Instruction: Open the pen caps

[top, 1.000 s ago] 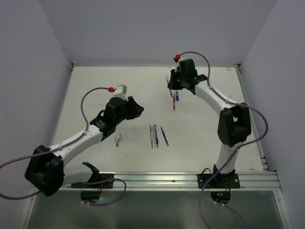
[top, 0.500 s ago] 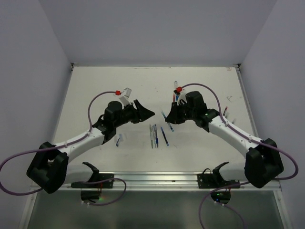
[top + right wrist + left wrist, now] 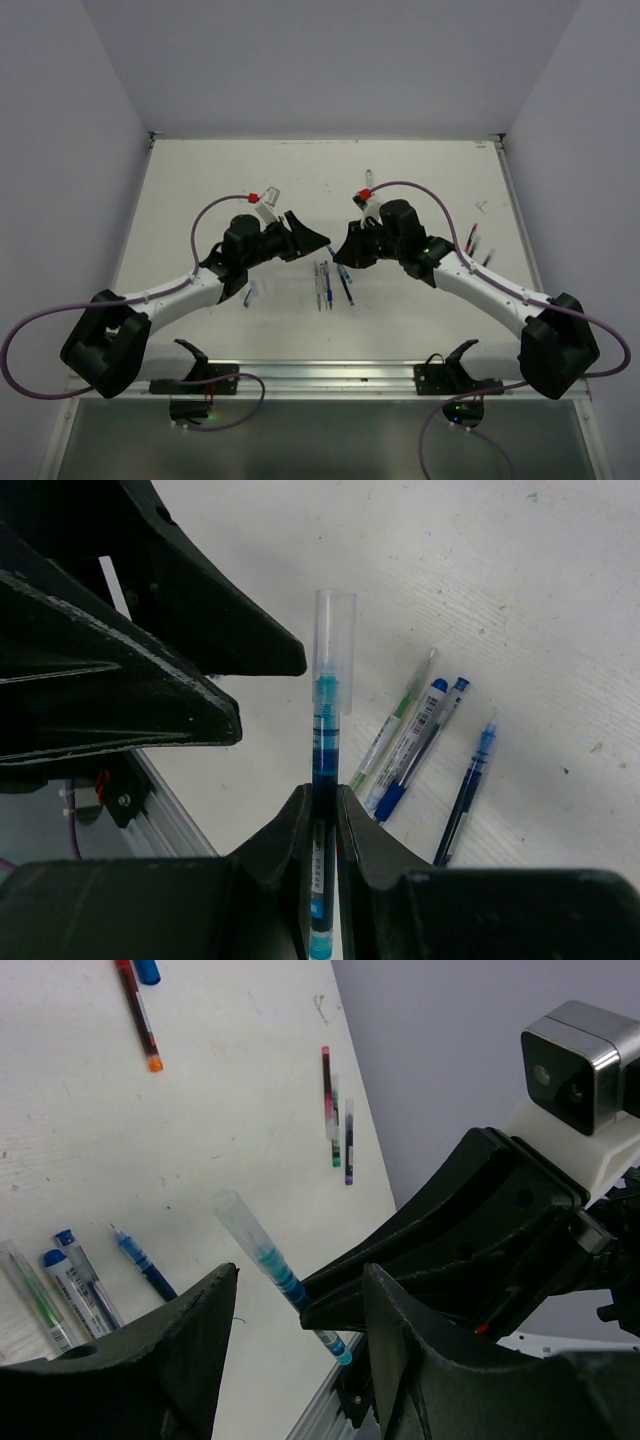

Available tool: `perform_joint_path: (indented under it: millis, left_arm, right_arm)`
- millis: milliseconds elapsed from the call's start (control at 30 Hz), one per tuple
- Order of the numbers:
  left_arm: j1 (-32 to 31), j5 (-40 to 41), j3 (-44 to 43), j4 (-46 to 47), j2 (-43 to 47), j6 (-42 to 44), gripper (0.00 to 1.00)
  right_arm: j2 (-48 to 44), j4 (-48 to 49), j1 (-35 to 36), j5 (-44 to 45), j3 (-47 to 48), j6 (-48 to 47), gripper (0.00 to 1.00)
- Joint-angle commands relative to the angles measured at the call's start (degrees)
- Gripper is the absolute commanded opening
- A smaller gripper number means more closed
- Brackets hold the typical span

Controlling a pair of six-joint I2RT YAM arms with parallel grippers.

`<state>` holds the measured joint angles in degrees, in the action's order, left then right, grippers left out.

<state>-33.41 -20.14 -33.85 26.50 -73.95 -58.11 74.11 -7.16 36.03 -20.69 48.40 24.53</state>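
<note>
My right gripper (image 3: 322, 810) is shut on a blue pen (image 3: 325, 770). The pen's clear cap (image 3: 334, 645) is on and points away from the gripper, toward the left gripper's fingers (image 3: 150, 690). In the left wrist view the same pen (image 3: 278, 1272) and its cap (image 3: 238, 1220) show in the gap between my left gripper's (image 3: 300, 1290) two spread fingers, and I cannot tell if they touch it. The right gripper (image 3: 450, 1240) is just behind the pen. In the top view the left gripper (image 3: 318, 240) and the right gripper (image 3: 340, 252) meet tip to tip above mid-table.
Three pens (image 3: 322, 285) lie side by side just below the grippers; they also show in the right wrist view (image 3: 410, 745). A short blue piece (image 3: 248, 292) lies to their left. More pens (image 3: 473, 238) lie at the right edge. A metal rail (image 3: 330, 375) runs along the near edge.
My right arm swung from the far side of the table to the middle, carrying the pen. My left gripper moved right to meet it, tip to tip.
</note>
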Motion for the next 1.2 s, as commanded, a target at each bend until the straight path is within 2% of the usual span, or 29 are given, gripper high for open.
perform_joint_path:
  millis: [0,400,667,733,833,867,933,1033,1067,1100,1167]
  left_arm:
    - [-0.3,0.5,-1.2,1.5,-0.8,-0.6,0.56]
    - [-0.4,1.7,-3.3,2.2,-3.3,-1.5,0.55]
    - [-0.3,1.7,-3.8,2.5,-4.2,-1.4,0.5]
    - [-0.3,1.5,-3.9,3.0,-4.5,-1.6,0.47]
    - [-0.3,1.2,-3.9,3.3,-4.2,-1.4,0.31]
    - [-0.3,1.2,-3.9,3.3,-4.1,-1.3,0.16]
    - [-0.3,1.2,-3.9,3.0,-3.9,-1.4,0.02]
    - [-0.3,1.2,-3.9,3.0,-3.8,-1.4,0.0]
    - [-0.3,1.1,-3.9,3.1,-3.8,-1.4,0.0]
    - [-0.3,1.0,-3.7,3.1,-3.7,-1.5,0.0]
    - [-0.3,0.9,-3.1,3.4,-3.3,-1.6,0.0]
  right_arm:
    - [-2.4,3.0,0.8,-0.3,0.1,1.0,0.0]
    - [-2.5,4.1,1.8,-1.4,-1.0,1.4,0.0]
    - [-1.8,4.0,1.9,-1.9,-0.3,1.1,0.0]
    - [-1.7,4.0,2.0,-1.7,-0.2,1.1,0.0]
    - [-1.4,4.0,2.2,-1.5,0.0,1.1,0.0]
    - [-1.1,3.7,2.3,-1.3,0.1,1.0,0.0]
    - [-0.6,3.5,2.4,-0.8,0.5,1.2,0.0]
    - [0.1,3.4,2.4,-0.8,0.9,1.4,0.01]
    - [0.2,3.6,2.4,-0.6,1.0,1.5,0.05]
    - [0.7,3.7,2.4,-0.5,1.2,1.6,0.17]
    - [1.0,4.1,2.3,0.3,1.3,1.7,0.27]
